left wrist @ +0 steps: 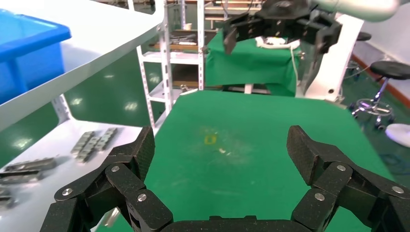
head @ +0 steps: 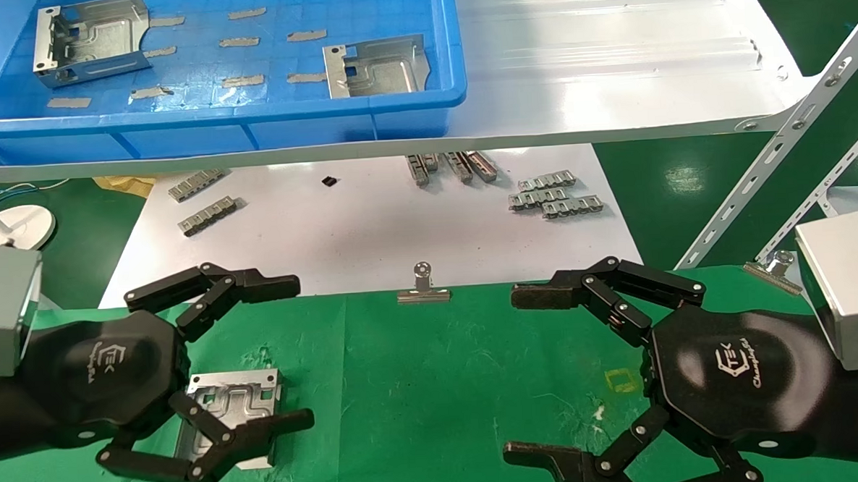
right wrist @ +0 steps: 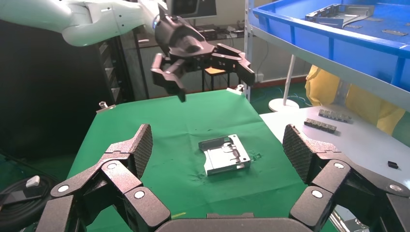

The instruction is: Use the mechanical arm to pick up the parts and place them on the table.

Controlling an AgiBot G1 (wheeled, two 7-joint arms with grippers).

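Observation:
One silver bracket (head: 230, 413) lies flat on the green cloth table (head: 421, 386); it also shows in the right wrist view (right wrist: 225, 155). My left hand (head: 296, 352) is open and empty, held in the air above the bracket and apart from it, as the right wrist view shows (right wrist: 193, 48). My right hand (head: 518, 373) is open and empty over the table's right side. Two more brackets (head: 91, 38) (head: 376, 68) lie in the blue bin (head: 250, 129). In each wrist view the hand's own fingers (left wrist: 145, 147) (right wrist: 140, 145) are spread wide with nothing between them.
The blue bin stands on a glossy white shelf (head: 609, 59) with slotted struts (head: 780, 146) at the right. Below lies a white sheet with small grey strips (head: 554, 196). Binder clips (head: 423, 288) (head: 774, 266) grip the cloth's far edge. A yellow mark (head: 621, 380) is on the cloth.

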